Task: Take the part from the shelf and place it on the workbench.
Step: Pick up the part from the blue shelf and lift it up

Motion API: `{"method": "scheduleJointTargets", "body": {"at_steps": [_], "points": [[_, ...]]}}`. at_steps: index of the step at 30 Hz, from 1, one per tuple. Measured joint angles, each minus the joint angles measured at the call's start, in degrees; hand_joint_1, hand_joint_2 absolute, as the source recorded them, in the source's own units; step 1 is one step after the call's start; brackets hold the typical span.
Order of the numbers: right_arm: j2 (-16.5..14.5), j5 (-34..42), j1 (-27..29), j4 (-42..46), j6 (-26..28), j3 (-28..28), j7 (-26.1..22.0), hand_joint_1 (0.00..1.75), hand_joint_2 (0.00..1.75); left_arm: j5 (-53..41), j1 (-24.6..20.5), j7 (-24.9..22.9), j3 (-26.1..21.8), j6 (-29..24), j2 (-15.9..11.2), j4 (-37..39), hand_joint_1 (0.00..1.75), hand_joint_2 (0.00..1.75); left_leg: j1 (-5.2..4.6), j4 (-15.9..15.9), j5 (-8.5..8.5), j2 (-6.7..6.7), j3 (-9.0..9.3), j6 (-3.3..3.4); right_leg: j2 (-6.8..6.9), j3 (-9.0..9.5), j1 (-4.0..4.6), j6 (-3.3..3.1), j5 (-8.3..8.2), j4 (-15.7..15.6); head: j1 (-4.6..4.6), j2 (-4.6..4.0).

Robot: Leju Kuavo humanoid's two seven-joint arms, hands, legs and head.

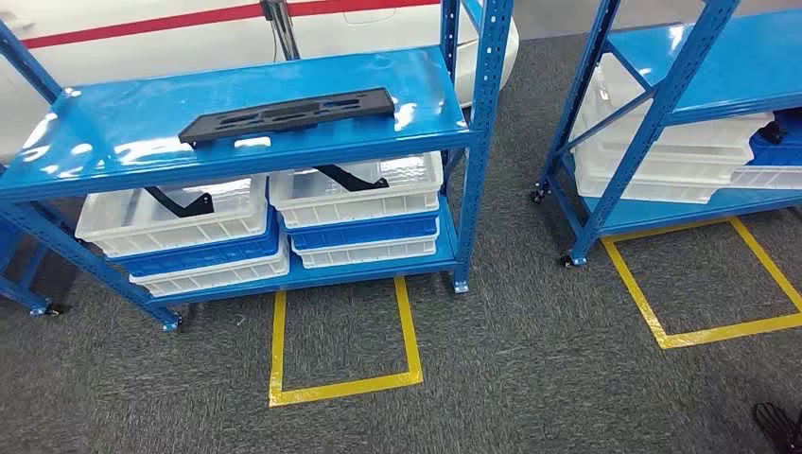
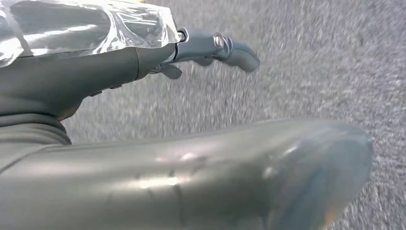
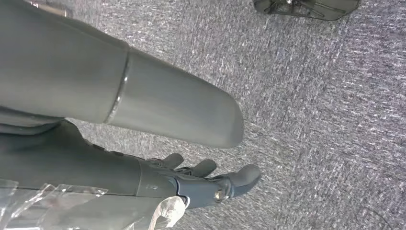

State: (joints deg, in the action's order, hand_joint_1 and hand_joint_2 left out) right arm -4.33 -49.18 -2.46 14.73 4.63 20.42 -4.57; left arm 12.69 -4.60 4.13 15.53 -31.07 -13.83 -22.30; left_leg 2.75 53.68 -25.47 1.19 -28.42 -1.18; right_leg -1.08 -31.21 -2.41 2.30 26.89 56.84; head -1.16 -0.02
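Note:
A long flat black part (image 1: 288,114) lies on the top board of the blue shelf (image 1: 113,142) ahead of me in the head view. My left hand (image 2: 210,50) hangs over grey carpet in the left wrist view, fingers extended and holding nothing. In the right wrist view my right hand (image 3: 201,179) also hangs above the carpet, fingers apart and empty. Both hands are far from the part.
White and blue bins (image 1: 180,222) with black parts inside fill the lower shelf. A second blue shelf (image 1: 681,113) stands to the right. Yellow tape squares (image 1: 345,336) mark the carpet before each shelf. A white car body (image 1: 170,38) stands behind.

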Motion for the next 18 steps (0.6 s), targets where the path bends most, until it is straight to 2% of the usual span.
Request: {"method": "scheduleJointTargets", "body": {"at_steps": [2,3,5,6,7,8,9,10,11,12,13,18], "points": [[-0.08,-0.29,-0.07,-0.09,0.01,0.32,0.0,0.0,0.0,-0.99,-0.06,-0.8,-0.05,-0.02,-0.5,-1.0,0.0,0.0,-0.08,2.5,-1.41,-0.39,-1.11,0.07,0.08,0.03,0.11,-0.29,-0.03,-0.04,0.08,0.0],[-0.11,-0.54,-0.14,-0.17,0.02,0.61,0.0,0.0,0.0,-1.98,-0.11,-1.61,-0.13,-0.04,-1.02,-2.04,0.0,0.0,-0.2,5.75,-3.05,-0.64,-2.58,0.14,0.18,0.05,0.24,-0.61,-0.04,-0.07,0.14,0.0],[-0.2,-1.05,-0.25,-0.35,0.02,1.07,0.0,0.0,0.0,-3.95,-0.24,-3.19,-0.34,0.01,-2.03,-4.22,0.0,0.0,-0.61,14.98,-7.11,-0.82,-7.05,0.4,0.31,0.03,0.62,-1.05,0.03,-0.06,0.21,0.0],[-0.23,-1.25,-0.31,-0.46,0.02,1.27,0.0,0.0,0.0,-4.88,-0.29,-3.95,-0.43,0.09,-2.5,-5.25,0.0,0.0,-0.83,18.64,-8.23,-0.81,-8.92,0.62,0.35,0.09,0.85,-1.24,0.09,-0.06,0.24,0.0],[-0.27,-1.48,-0.36,-0.55,0.02,1.46,0.0,0.0,0.0,-5.71,-0.32,-4.65,-0.49,0.2,-2.9,-6.19,0.0,0.0,-1.05,20.47,-8.37,-0.81,-9.98,0.91,0.34,0.21,1.06,-1.38,0.17,-0.06,0.26,0.0],[-0.3,-1.67,-0.39,-0.63,0.02,1.67,0.0,0.0,0.0,-6.61,-0.35,-5.41,-0.51,0.34,-3.26,-7.25,0.0,0.0,-1.32,19.56,-7.1,-0.81,-9.75,1.4,0.32,0.41,1.28,-1.51,0.26,-0.06,0.27,0.0],[-0.35,-1.95,-0.45,-0.68,0.01,1.85,0.0,0.0,0.0,-7.64,-0.38,-6.23,-0.53,0.52,-3.71,-8.54,0.0,0.0,-1.63,16.16,-4.94,-0.81,-8.36,2.0,0.3,0.64,1.47,-1.62,0.36,-0.06,0.29,0.0],[-0.45,-2.22,-0.52,-0.72,0.01,2.03,0.0,0.0,0.0,-8.83,-0.49,-7.13,-0.58,0.69,-4.28,-10.05,0.0,0.0,-2.0,11.42,-2.58,-0.85,-6.37,2.75,0.35,0.84,1.64,-1.7,0.45,-0.09,0.3,0.0],[-0.56,-2.52,-0.64,-0.78,0.0,2.21,-0.01,0.0,0.0,-10.14,-0.7,-8.12,-0.65,0.86,-4.96,-11.68,0.0,0.0,-2.39,6.99,-0.74,-0.95,-4.55,3.48,0.42,0.94,1.92,-1.7,0.53,-0.06,0.31,-0.01],[-0.67,-2.8,-0.77,-0.84,-0.01,2.37,-0.01,0.0,0.0,-11.36,-1.0,-9.01,-0.73,1.03,-5.66,-13.19,0.0,0.0,-2.72,3.98,0.29,-1.04,-3.41,3.98,0.5,0.89,2.06,-1.61,0.55,-0.08,0.32,-0.01],[-0.73,-2.97,-0.87,-0.91,-0.01,2.49,-0.02,0.0,0.0,-12.23,-1.26,-9.66,-0.8,1.16,-6.17,-14.25,0.0,0.0,-2.98,2.45,0.61,-1.12,-2.91,4.28,0.58,0.78,2.14,-1.51,0.55,-0.1,0.33,-0.01],[-0.74,-3.15,-0.98,-0.99,-0.02,2.65,-0.02,0.0,0.0,-13.09,-1.55,-10.39,-0.84,1.33,-6.69,-15.35,0.0,0.0,-3.14,2.23,0.53,-1.15,-2.97,4.3,0.6,0.57,2.1,-1.29,0.48,-0.15,0.34,0.0]]}}
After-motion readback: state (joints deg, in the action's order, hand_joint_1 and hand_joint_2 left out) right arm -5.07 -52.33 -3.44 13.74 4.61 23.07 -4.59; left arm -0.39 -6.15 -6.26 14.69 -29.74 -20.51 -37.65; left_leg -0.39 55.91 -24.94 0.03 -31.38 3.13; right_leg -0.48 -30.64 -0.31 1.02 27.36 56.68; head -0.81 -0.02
